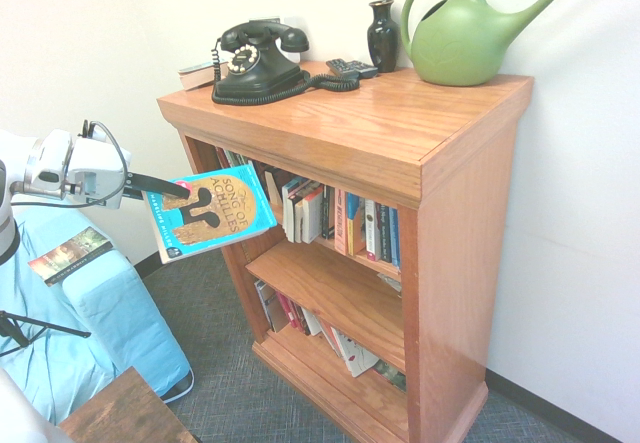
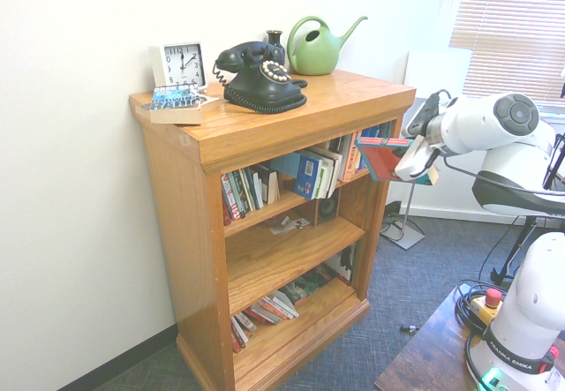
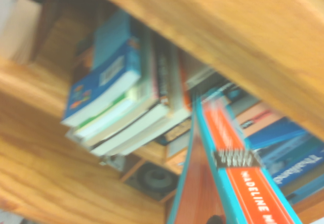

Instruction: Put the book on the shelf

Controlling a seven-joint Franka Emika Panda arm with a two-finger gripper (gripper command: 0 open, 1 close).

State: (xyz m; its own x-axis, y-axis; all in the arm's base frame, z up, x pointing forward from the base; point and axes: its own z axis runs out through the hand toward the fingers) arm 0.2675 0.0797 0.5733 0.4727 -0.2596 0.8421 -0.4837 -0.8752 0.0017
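The claw [image 1: 188, 201] is gripping the turquoise book [image 1: 216, 213], held tilted in the air just beside the open front of the wooden bookcase [image 1: 465, 213], near its upper row of books [image 1: 372, 231]. A black telephone [image 1: 262, 63] and a green watering can [image 1: 462, 41] stand on the bookcase's flat top.

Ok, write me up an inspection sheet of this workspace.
Surface: wooden bookcase, thick flat top, books on its inner tiers
Job's things: "Song of Achilles" paperback, held in front of the bookcase, not yet shelved
Clutter: rotary telephone, square clock, dark vase, green watering can, all on the top
Claw: shut on the paperback
Cables: coiled cord by the telephone
Surroundings: window blinds, blue-covered seat
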